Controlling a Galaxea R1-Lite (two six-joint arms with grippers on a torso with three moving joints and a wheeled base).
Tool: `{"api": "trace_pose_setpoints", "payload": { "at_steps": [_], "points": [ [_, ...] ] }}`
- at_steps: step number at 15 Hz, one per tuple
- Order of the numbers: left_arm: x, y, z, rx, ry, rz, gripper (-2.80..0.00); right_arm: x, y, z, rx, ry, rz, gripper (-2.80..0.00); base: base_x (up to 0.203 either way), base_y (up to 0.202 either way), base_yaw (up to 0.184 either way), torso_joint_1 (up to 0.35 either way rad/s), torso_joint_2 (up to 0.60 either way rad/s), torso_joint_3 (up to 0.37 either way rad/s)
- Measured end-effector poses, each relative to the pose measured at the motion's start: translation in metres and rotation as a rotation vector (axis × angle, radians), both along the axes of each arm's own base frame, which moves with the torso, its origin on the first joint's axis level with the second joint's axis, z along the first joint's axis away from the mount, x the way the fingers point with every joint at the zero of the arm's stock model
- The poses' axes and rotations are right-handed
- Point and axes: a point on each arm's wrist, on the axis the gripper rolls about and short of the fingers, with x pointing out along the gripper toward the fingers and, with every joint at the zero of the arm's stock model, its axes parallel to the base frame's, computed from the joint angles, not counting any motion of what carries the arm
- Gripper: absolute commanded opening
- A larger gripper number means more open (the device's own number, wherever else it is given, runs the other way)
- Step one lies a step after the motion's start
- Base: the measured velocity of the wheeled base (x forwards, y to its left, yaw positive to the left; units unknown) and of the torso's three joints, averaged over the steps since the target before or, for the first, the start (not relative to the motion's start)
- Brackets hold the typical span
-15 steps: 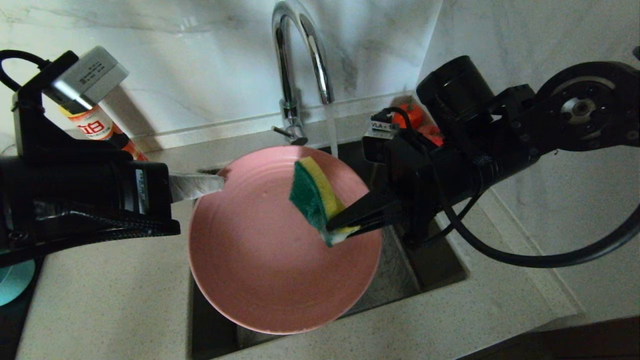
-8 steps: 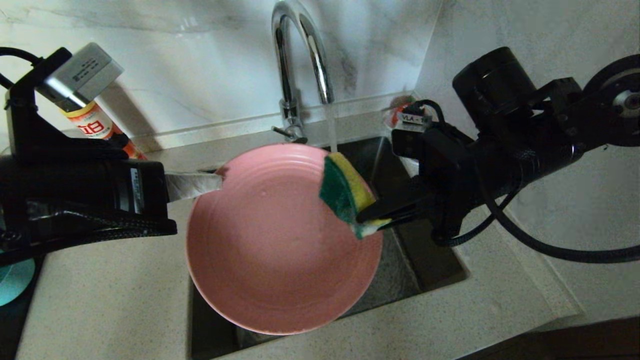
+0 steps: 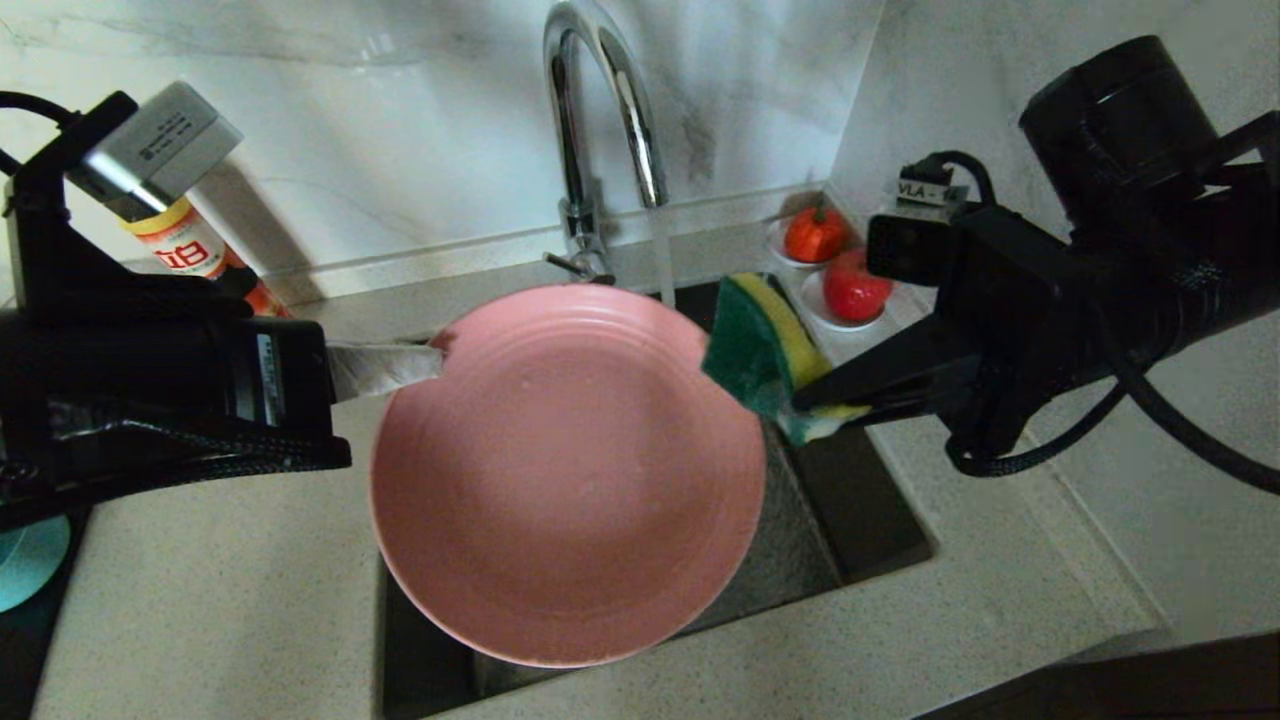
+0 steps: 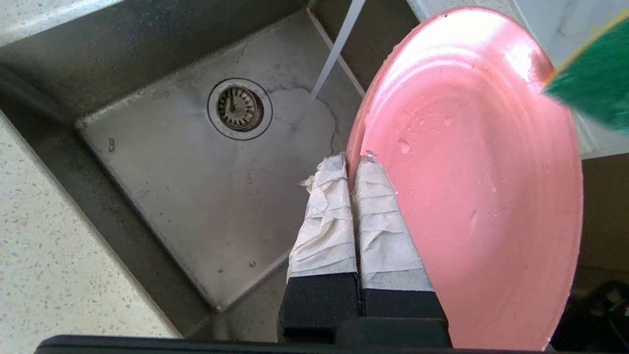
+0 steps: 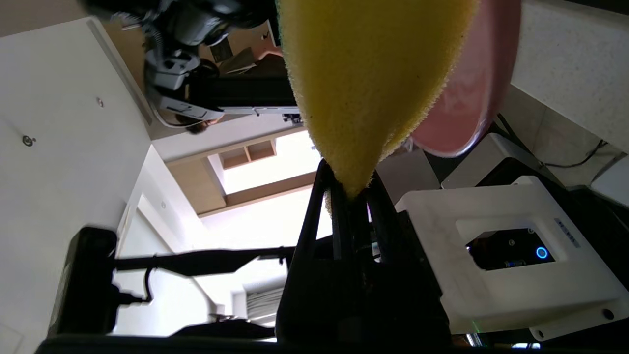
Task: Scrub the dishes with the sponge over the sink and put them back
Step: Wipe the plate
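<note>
Two grippers are busy over the sink (image 3: 860, 520), & we take them in turn. Our left gripper (image 3: 435, 365) reaches in from the left w/ its white-wrapped fingers (image 4: 378, 221) pinched tight on the rim of the pink plate (image 3: 565, 475); in the left wrist view one finger sits on each face of the rim, no gap btwn finger and plate. We hold the plate above the basin, its hollow face up toward the head camera, covering most of the sink opening. Our right gripper (image 3: 815, 405) comes in from the right w/ its black jaws clamped on one end of the sponge (image 3: 765, 350), squeezing that end to a thin wedge (right wrist view shows the yellow foam narrowing into the jaws). The sponge stands up from the jaws, green pad facing the plate, yellow side facing away, just beside the plate's right rim at the upper right; we can't tell whether it touches the rim. The chrome tap (image 3: 600, 130) arches over the back of the sink w/ water running in a thin stream down behind the plate; the left wrist view shows the stream landing on the basin floor near the round drain strainer (image 4: 240, 108). Behind the right gripper, two red-orange tomato-like items (image 3: 835, 265) sit on small white saucers on the counter. An orange-labelled bottle (image 3: 195, 250) stands at back left, and a teal-blue edge (image 3: 30, 560) shows at far left.
</note>
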Motion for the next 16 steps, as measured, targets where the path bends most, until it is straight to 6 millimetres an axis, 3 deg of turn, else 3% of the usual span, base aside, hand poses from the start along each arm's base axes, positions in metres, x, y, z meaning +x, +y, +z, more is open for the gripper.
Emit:
{"api": "trace_pose_setpoints", "payload": {
  "at_steps": [3,6,12,16],
  "points": [
    [0.000,0.000,-0.001,0.002,0.006,-0.003,-2.80,-0.012,-0.004,0.015,0.032,-0.046,0.013,-2.80,0.000,0.000,0.000,0.000,0.00,0.000],
    [0.001,-0.001,-0.004,0.008,0.015,-0.002,-2.80,-0.021,0.013,0.021,0.052,-0.064,0.092,-2.80,0.000,0.000,0.000,0.000,0.00,0.000],
    [0.006,0.002,-0.006,0.008,0.020,0.023,-2.80,-0.015,0.075,0.000,0.023,-0.012,0.252,-2.80,0.000,0.000,0.000,0.000,0.00,0.000],
    [0.012,0.001,-0.006,0.002,0.010,0.036,-2.80,-0.015,0.098,-0.020,-0.015,0.042,0.304,-2.80,0.000,0.000,0.000,0.000,0.00,0.000]
  ]
}}
